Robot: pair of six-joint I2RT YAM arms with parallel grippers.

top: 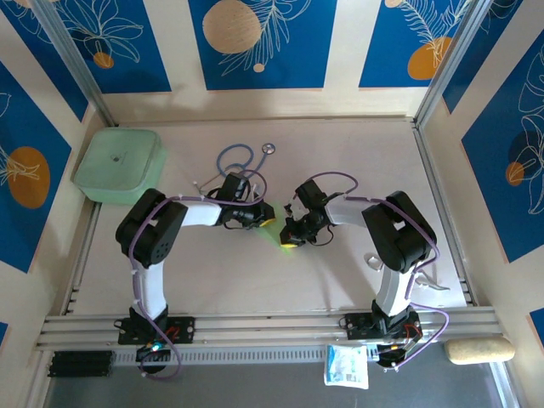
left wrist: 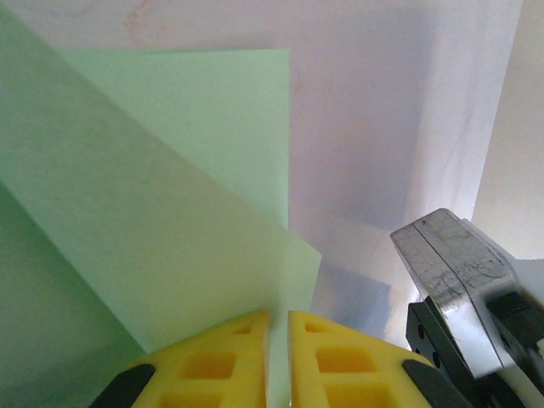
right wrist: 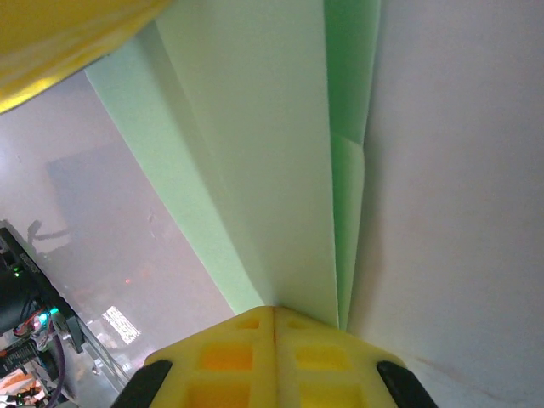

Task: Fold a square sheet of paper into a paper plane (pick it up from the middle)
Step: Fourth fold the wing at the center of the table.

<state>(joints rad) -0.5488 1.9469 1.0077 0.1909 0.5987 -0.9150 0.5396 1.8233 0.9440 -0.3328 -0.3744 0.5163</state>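
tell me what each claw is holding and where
The paper: right claw pinches its folded edge; left claw straddles another edge, grip unclear.

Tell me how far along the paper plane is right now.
Done: the pale green paper looks lifted and already carries long creases with overlapping layers. In hand: the right gripper is shut on one edge and the left gripper straddles another, not yet pinching it. Left: it does not look like a finished pointed dart yet, so more folds probably remain.
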